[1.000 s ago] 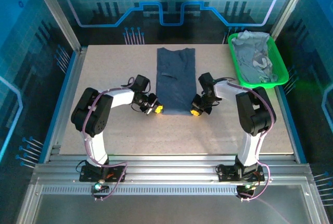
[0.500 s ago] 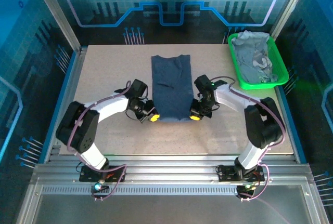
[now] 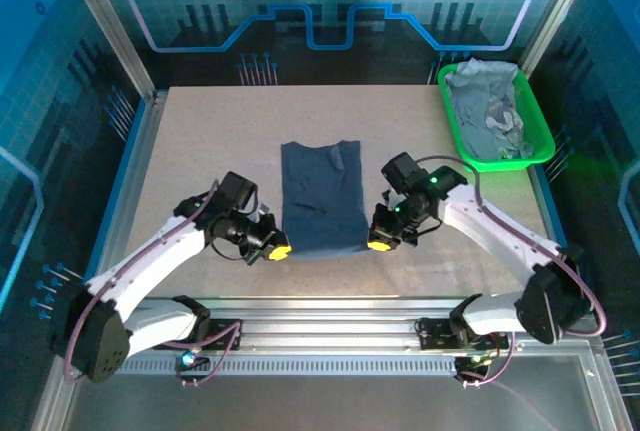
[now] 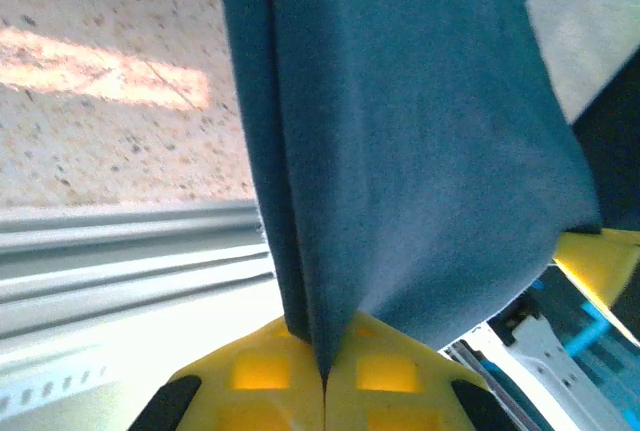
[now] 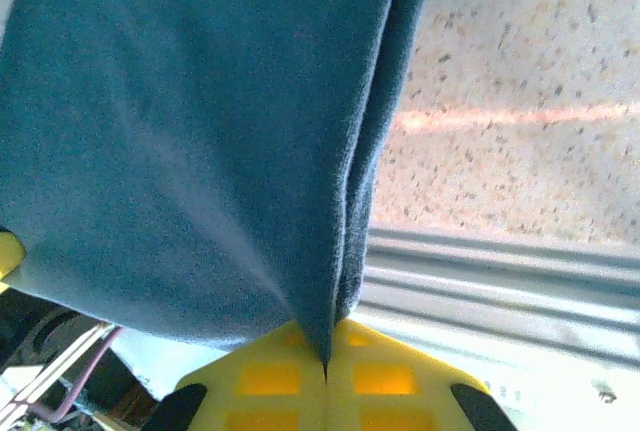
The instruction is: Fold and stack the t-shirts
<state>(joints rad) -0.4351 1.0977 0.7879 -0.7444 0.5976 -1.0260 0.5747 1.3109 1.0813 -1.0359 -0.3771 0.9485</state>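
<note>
dark shirt (image 3: 320, 196) centre, green tray (image 3: 500, 164) far right

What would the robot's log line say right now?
left end effector: shut on shirt | right end effector: shut on shirt | tray: pale shirts

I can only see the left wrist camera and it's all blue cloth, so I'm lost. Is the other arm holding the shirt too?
Observer: Yes. The right wrist view shows the right gripper shut on a near corner of the dark blue t-shirt.
Operator: Is the whole shirt up in the air?
Observer: No. From the top view, most of it lies spread on the middle of the table, neck end on the far side.
Operator: Where are the other shirts?
Observer: The paler shirts sit crumpled in the green tray at the table's far right corner.
</note>
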